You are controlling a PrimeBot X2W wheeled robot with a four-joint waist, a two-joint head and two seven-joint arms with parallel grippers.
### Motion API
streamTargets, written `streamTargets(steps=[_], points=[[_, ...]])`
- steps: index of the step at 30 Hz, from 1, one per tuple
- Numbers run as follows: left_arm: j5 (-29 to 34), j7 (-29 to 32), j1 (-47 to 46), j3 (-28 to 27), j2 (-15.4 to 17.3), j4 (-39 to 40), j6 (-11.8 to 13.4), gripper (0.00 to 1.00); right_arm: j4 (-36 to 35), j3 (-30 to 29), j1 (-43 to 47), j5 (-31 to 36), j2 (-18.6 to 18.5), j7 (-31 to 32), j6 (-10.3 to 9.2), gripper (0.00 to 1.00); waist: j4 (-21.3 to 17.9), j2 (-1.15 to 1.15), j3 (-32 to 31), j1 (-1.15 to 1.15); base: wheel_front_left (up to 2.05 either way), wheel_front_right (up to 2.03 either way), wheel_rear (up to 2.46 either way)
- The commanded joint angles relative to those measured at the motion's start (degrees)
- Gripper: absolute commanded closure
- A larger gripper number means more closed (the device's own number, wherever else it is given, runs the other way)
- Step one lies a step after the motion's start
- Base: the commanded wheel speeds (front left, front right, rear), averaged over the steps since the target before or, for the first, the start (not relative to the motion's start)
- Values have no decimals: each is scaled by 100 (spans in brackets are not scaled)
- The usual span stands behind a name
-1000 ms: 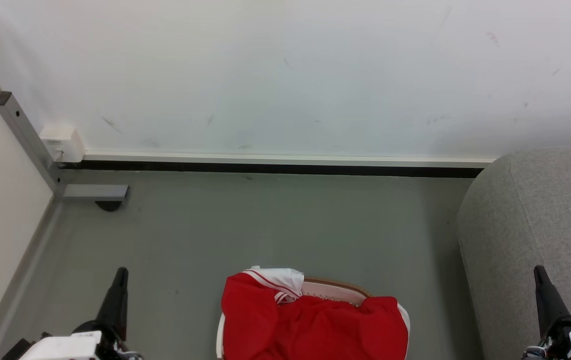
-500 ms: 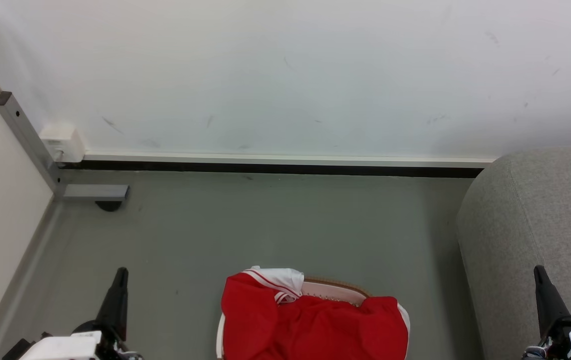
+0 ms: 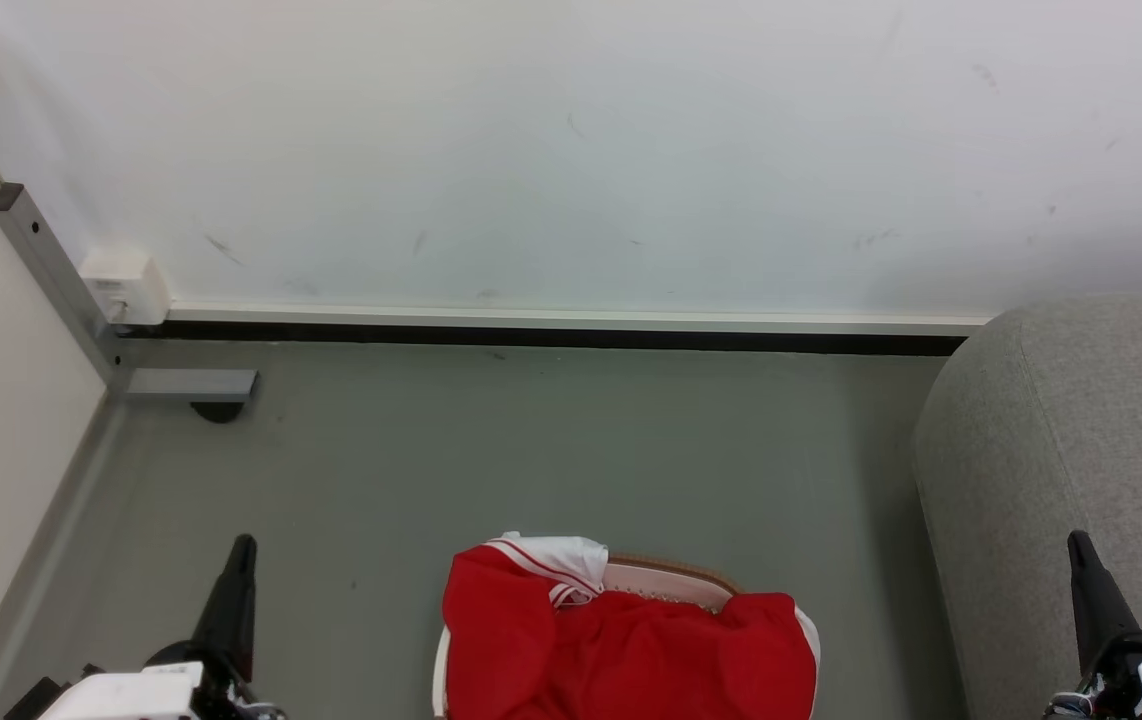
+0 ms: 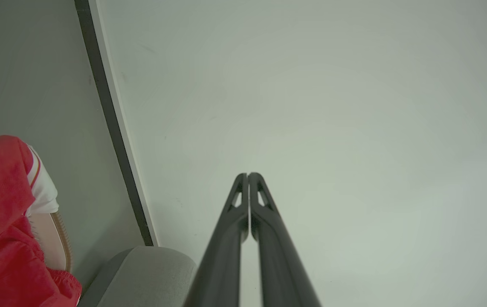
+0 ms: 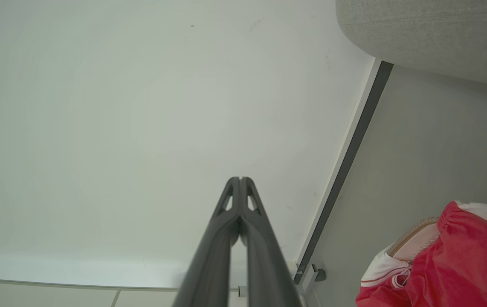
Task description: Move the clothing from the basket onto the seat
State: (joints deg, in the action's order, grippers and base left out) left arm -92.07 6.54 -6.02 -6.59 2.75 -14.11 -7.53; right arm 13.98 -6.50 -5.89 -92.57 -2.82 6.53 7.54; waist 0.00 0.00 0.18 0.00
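Draping over the basket (image 3: pixel 669 581), the clothing (image 3: pixel 621 645) hid most of it from you, both cut off below; your left fingers (image 4: pixel 228 243) and right fingers (image 5: pixel 220 243) were pressed together.

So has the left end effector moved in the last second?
No. The left end effector sits at the same spot below the grey floor bracket.
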Motion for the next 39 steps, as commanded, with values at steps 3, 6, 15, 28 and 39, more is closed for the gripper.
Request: streamTargets(steps=[3,6,15,28,39], points=[[-67,11,-48,-1,16,8,-3,100,13,-16,-75,42,-10,7,-13,100,0,0,0,0,0,0,0],[0,-1,0,1,0,2,0,0,-1,1,0,0,0,0,0,0,0,0,0,0,0,0,0],[65,-175,156,55,-36,-34,0,0,-9,193,136,-19,44,-165,0,0,3,0,0,0,0,0,0],[1108,-527,233,53,-24,412,1,0,-379,481,146,639,21,-523,-1,0,-37,0,-5,0,0,0,0],[2555,-785,297,124,-14,747,95,0,-618,703,126,1923,-54,-784,-2,0,-74,0,-2,0,0,0,0]])
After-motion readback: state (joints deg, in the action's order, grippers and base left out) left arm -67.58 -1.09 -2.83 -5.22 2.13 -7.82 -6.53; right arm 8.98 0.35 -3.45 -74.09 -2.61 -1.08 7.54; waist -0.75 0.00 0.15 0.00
